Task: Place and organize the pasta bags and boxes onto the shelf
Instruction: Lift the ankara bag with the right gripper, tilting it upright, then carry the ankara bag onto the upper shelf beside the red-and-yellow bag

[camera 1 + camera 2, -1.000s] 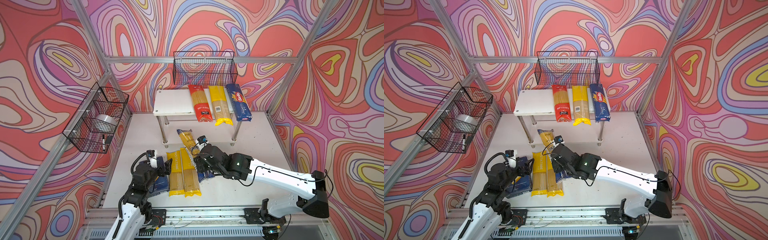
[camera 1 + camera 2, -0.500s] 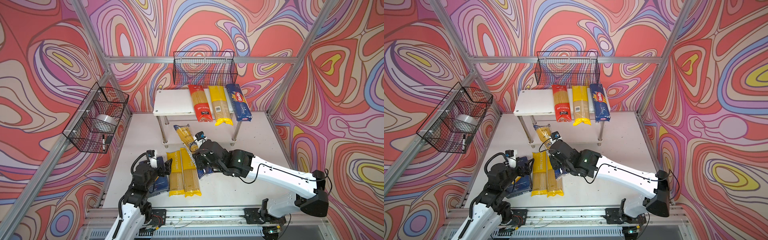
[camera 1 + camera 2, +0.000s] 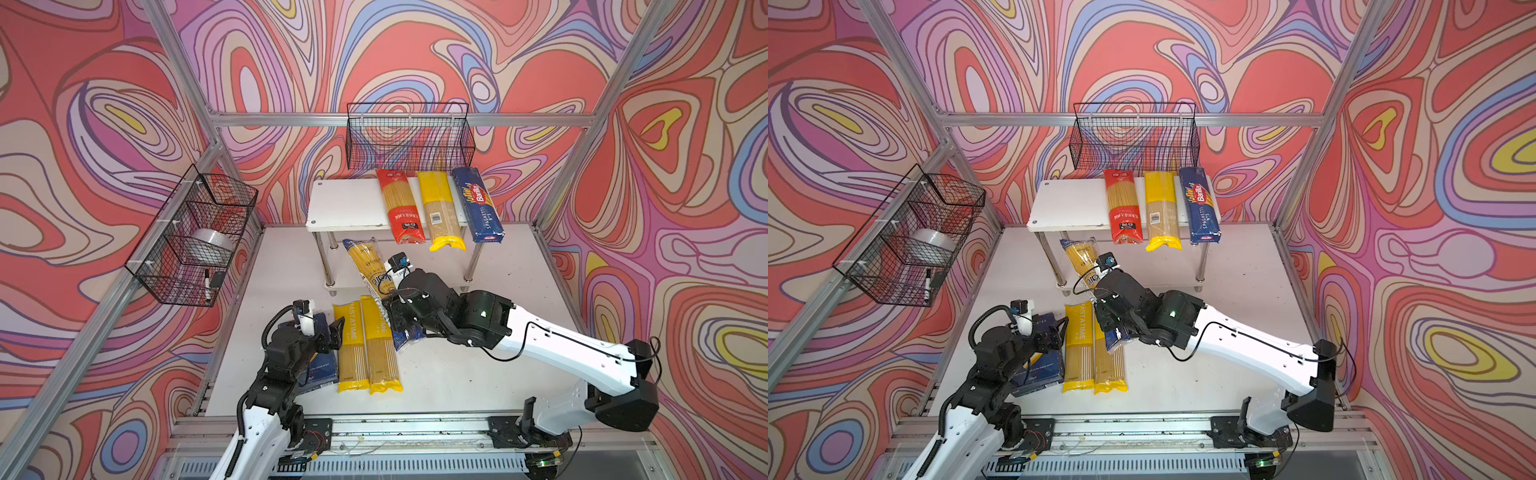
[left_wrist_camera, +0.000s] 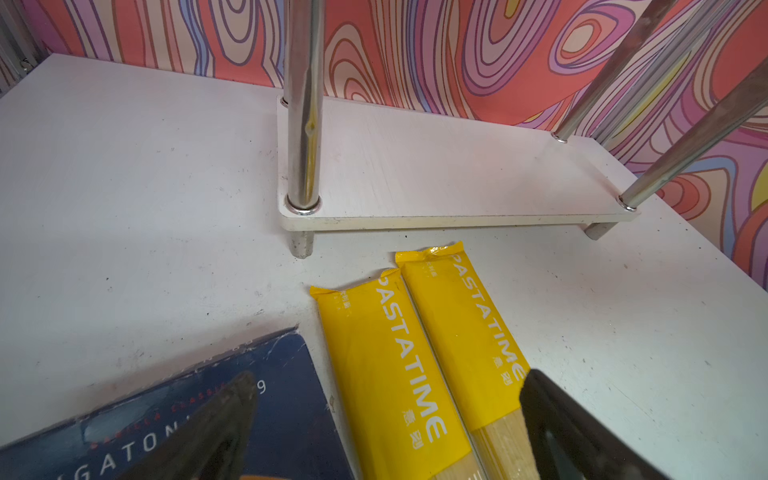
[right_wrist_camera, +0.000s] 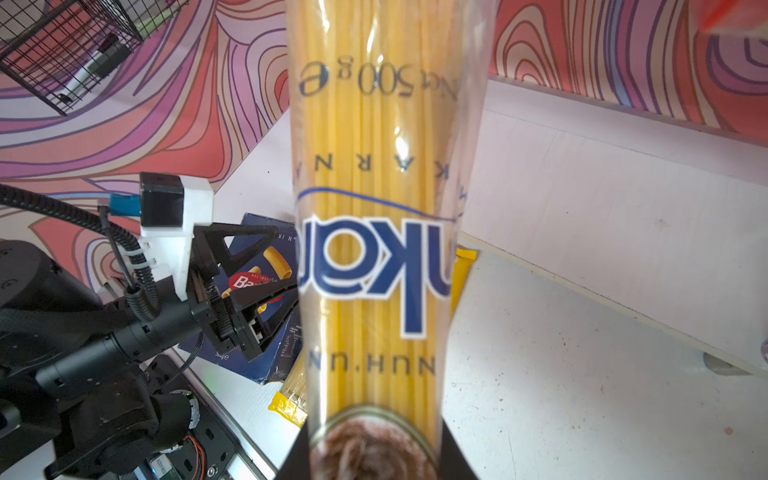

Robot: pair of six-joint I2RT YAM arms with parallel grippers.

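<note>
Right claw: clamped on the long clear gold-and-navy spaghetti bag near its navy end, one finger on each side in the right wrist view.
Held bag: clear of the white table and slanted. In both top views its far end lies by the left front chrome leg of the shelf. Its navy end is just beside the right-hand yellow-ended PASTATIME spaghetti packet.
Left claw: fingers spread wide with nothing between them, hanging over the wide dark blue cardboard pasta box and the left-hand yellow-ended PASTATIME spaghetti packet.
Shelf: small two-tier white board shelf on chrome tube legs, at the back of the table by the wall.
Top board: the red-ended clear spaghetti packet, the yellow-ended clear spaghetti packet and the long narrow dark blue Barilla spaghetti box lie side by side on its right part, near ends overhanging the front edge.
Lower board: just beyond the ends of the two PASTATIME packets in the left wrist view.
Table packets: both flat, side by side and touching, in front of the shelf.
Wide box: flat on the table just left of them, partly under the left arm.
Baskets: one black wire mesh basket hangs on the back wall above the shelf. A second black wire basket on the left wall holds a roll of clear tape and a marker.
</note>
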